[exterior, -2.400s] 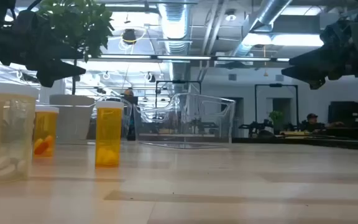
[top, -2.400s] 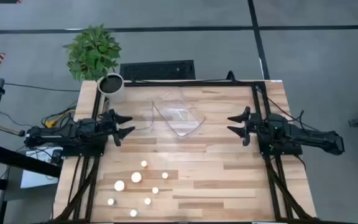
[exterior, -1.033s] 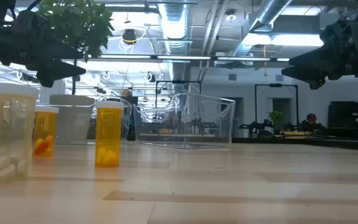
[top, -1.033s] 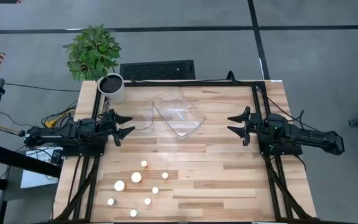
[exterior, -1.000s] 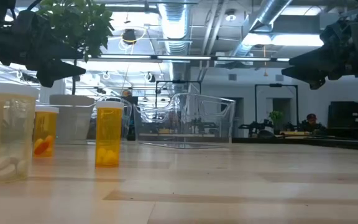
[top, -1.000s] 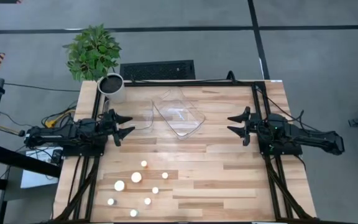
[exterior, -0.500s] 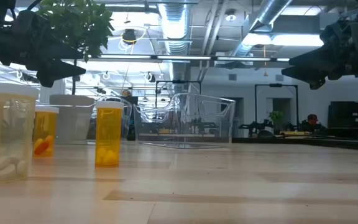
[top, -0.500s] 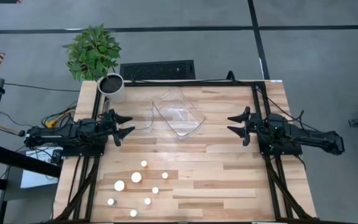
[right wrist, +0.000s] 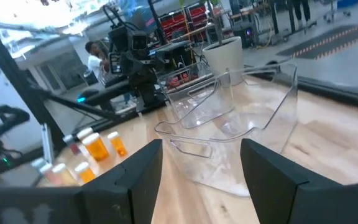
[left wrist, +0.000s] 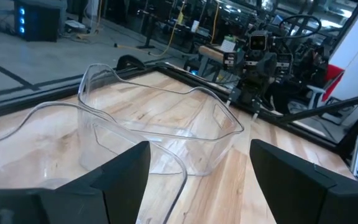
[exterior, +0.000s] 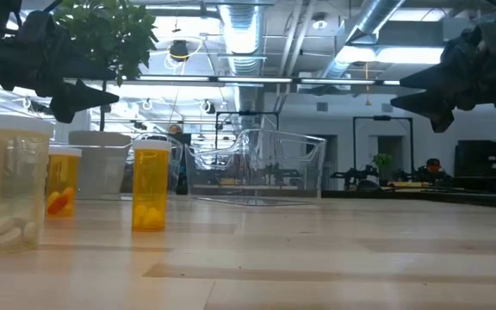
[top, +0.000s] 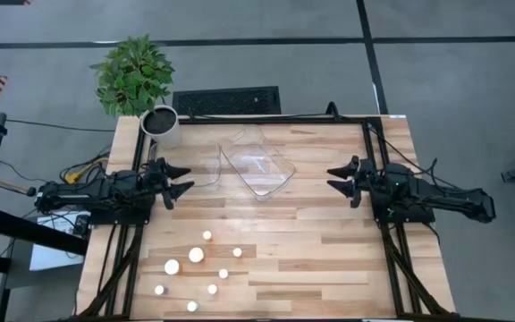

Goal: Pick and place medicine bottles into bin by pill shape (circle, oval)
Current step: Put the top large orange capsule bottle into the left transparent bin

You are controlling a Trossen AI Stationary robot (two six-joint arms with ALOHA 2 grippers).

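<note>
Several amber medicine bottles with white caps (top: 196, 255) stand upright on their bases at the table's near left. They also show in the low view (exterior: 151, 185) and the right wrist view (right wrist: 96, 147). My left gripper (top: 189, 181) is open and empty above the table's left side, beyond the bottles. My right gripper (top: 331, 181) is open and empty above the right side. The two point at each other across the clear tubs (top: 257, 165).
Two clear plastic tubs stand at the table's far middle, one (left wrist: 160, 124) beyond the other (left wrist: 48, 143) as seen from my left gripper. A white pot (top: 161, 125) with a green plant (top: 133, 73) stands at the far left corner. Bare wood (top: 329, 259) lies at the near right.
My right gripper has tipped slightly downward in the low view. The bottles and tubs have not moved.
</note>
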